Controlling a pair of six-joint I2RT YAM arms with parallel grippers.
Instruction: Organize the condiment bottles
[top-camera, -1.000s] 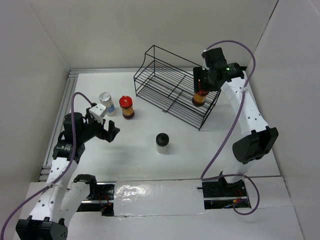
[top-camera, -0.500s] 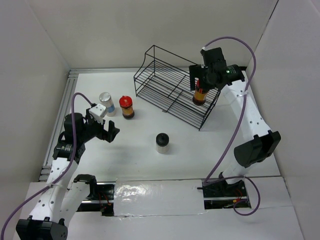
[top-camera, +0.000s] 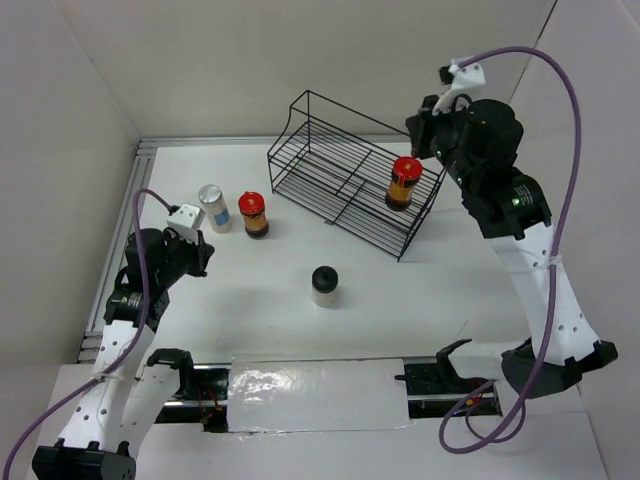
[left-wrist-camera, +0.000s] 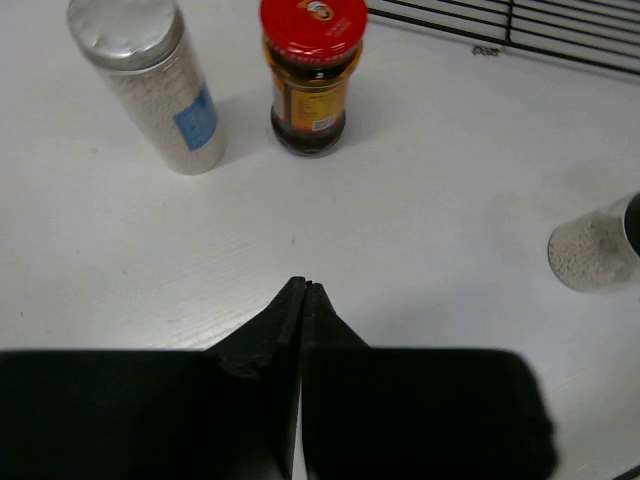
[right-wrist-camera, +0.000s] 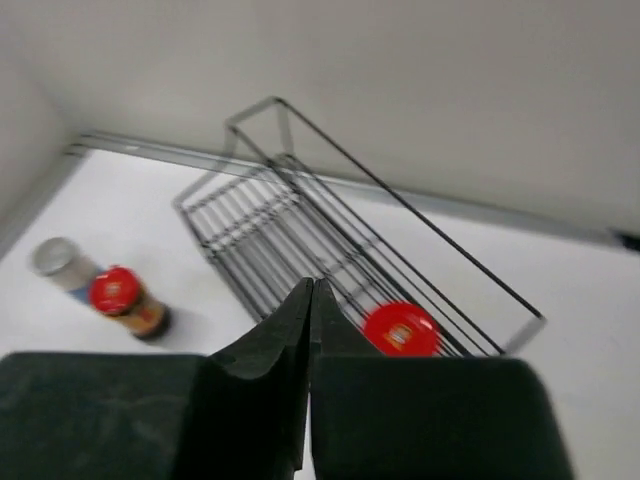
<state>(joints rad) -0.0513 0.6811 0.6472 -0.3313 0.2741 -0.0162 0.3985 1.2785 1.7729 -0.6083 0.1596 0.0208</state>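
Red jar (top-camera: 404, 180) stands in the rack (top-camera: 320, 165), likely its home, while the grey-cap jar (top-camera: 213, 207), other red jar (top-camera: 254, 213) and black-cap jar (top-camera: 324, 285) wait on the counter (top-camera: 400, 300); both jaws are pinched together, empty.

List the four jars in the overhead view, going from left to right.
Grey-capped white jar → first red-capped jar beside it → black-capped jar → second red-capped jar, standing in the wire rack.

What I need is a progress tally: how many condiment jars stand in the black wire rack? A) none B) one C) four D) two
B: only one red-capped, yellow-labelled jar stands in the black wire rack; the other red-capped jar, the grey-capped white jar and the black-capped pale jar are on the table.
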